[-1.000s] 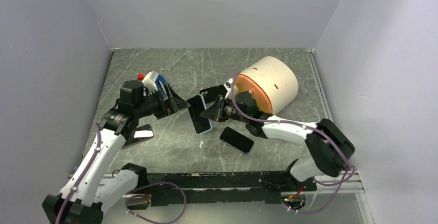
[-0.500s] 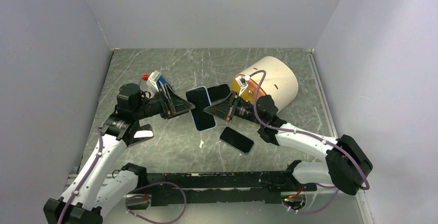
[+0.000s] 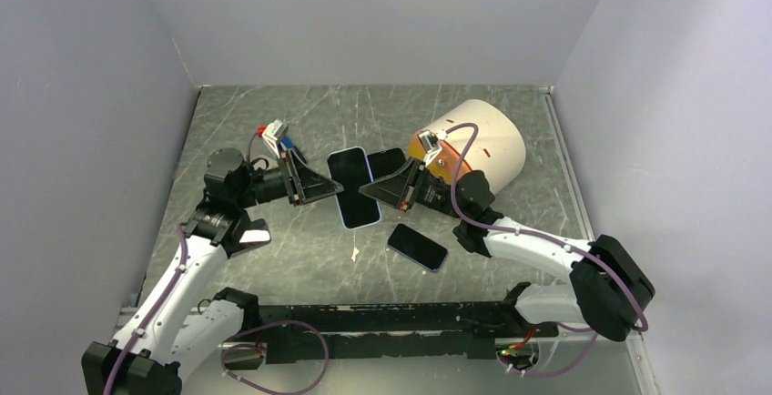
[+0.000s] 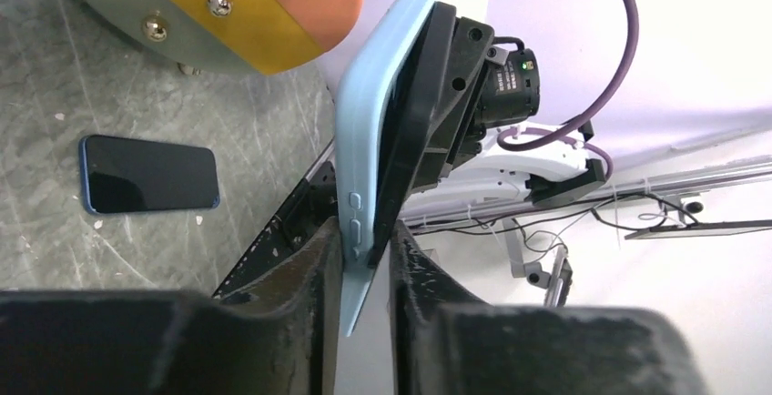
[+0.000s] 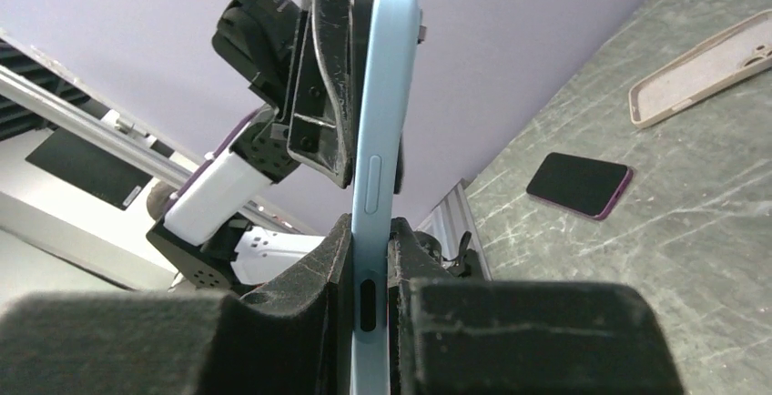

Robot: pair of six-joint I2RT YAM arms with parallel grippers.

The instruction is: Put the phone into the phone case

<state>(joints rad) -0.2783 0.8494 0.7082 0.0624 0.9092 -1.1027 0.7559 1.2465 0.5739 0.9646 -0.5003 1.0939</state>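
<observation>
Held the phone case (image 4: 360, 140) above the bench (image 3: 300, 258), phone (image 3: 351, 186) seemingly inside already. Clamped it in the jaws of the left gripper (image 4: 364, 236) at the button edge and the right gripper (image 5: 369, 231) at the opposite long edge, probably to press the 2 together.

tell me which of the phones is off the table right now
The light-blue-rimmed phone, pinched between the left gripper and the right gripper above the table. The dark phone towards the near edge lies flat on it.
</observation>
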